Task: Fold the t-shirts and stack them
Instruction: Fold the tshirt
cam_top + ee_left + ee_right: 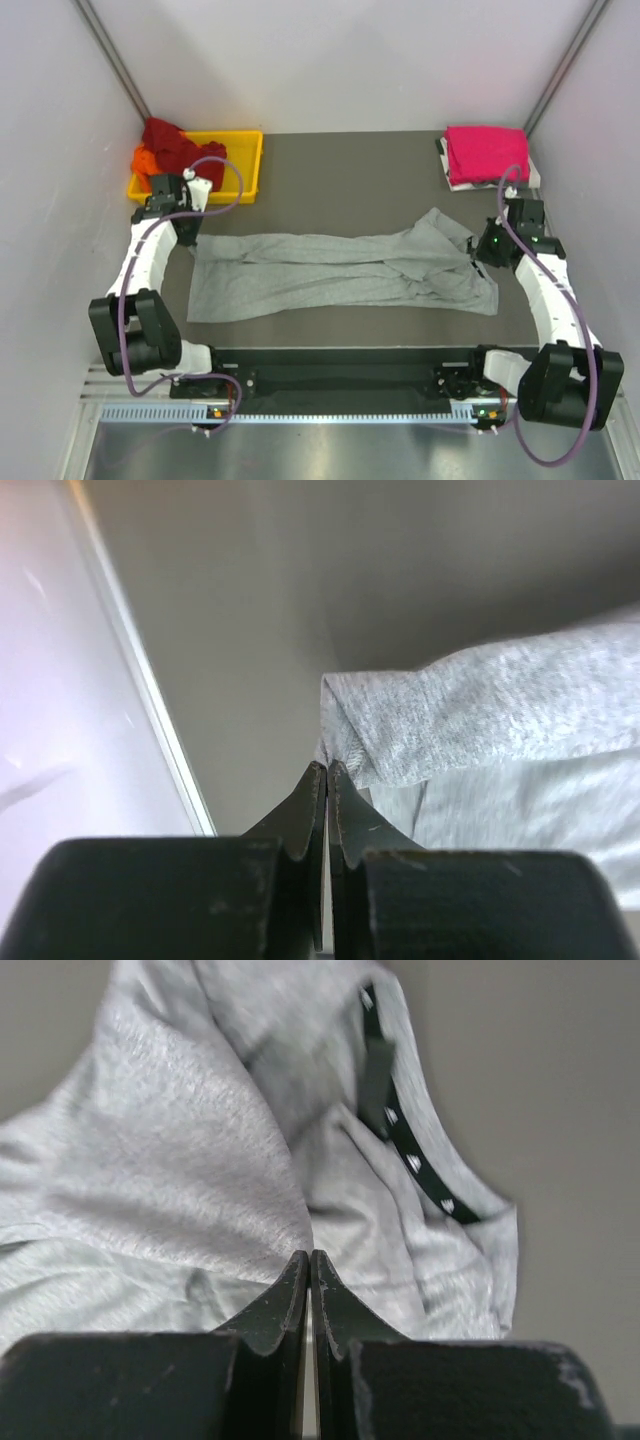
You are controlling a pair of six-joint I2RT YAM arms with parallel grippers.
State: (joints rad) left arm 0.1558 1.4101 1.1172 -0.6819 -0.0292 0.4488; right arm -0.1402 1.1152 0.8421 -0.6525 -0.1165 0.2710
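The grey t-shirt [330, 275] lies stretched across mid-frame on the desk [330, 180]. The left pincer [327, 772] and right pincer [308, 1258] each pinch one end. It looks like the first fold; next, let go of both ends.

Overhead view: bright, even, diffuse light from above; the white walls [330, 60] verge on overexposure, and shadows on the bench [340, 170] are faint. Wrist views: left tool [327, 770] and right tool [308, 1258] near-black and soft-edged; the grey t-shirt [170, 1150] blurs toward the top; pale glare on the side wall [60, 680].
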